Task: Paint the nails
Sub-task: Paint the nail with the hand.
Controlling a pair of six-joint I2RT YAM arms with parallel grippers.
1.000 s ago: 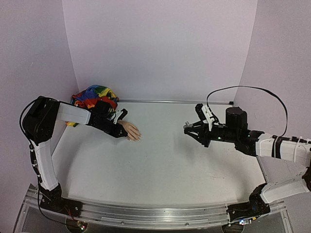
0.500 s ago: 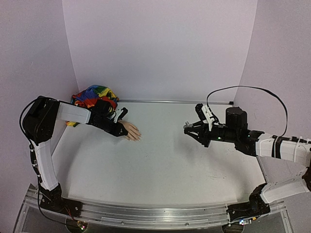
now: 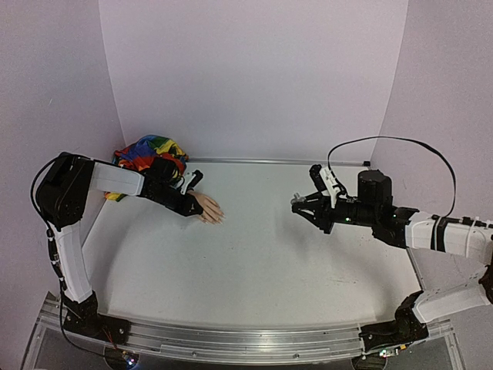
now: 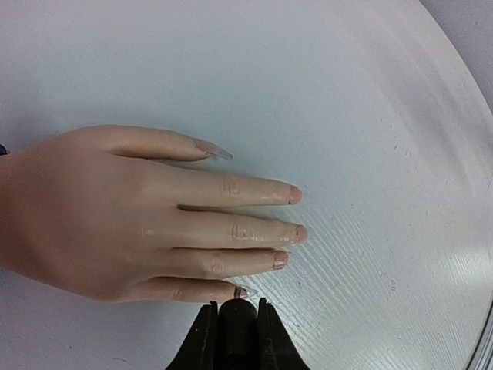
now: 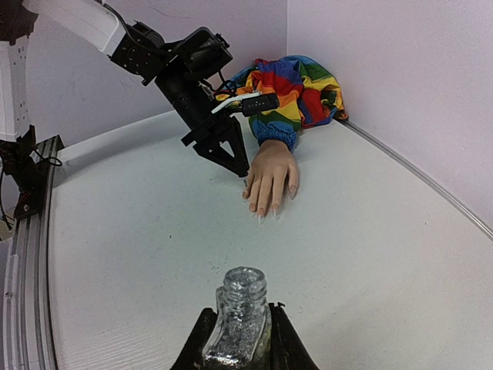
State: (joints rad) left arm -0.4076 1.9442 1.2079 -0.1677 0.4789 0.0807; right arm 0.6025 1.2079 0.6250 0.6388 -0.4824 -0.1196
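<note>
Colours here are pretty simple. The fake hand (image 4: 139,212) is pale peach, and its nails (image 4: 295,194) look pinkish, maybe a bit see-through on the long ones, hard to say from the left wrist view. The sleeve (image 5: 296,96) is rainbow striped: red, yellow, green, blue, orange. The table (image 3: 262,254) is white with a faint grey-blue cast, walls (image 3: 254,77) a pale lilac. Both arms are white with black joints, and the left gripper (image 5: 231,158) is black. The little bottle (image 5: 240,320) looks clear with silvery glitter inside.
</note>
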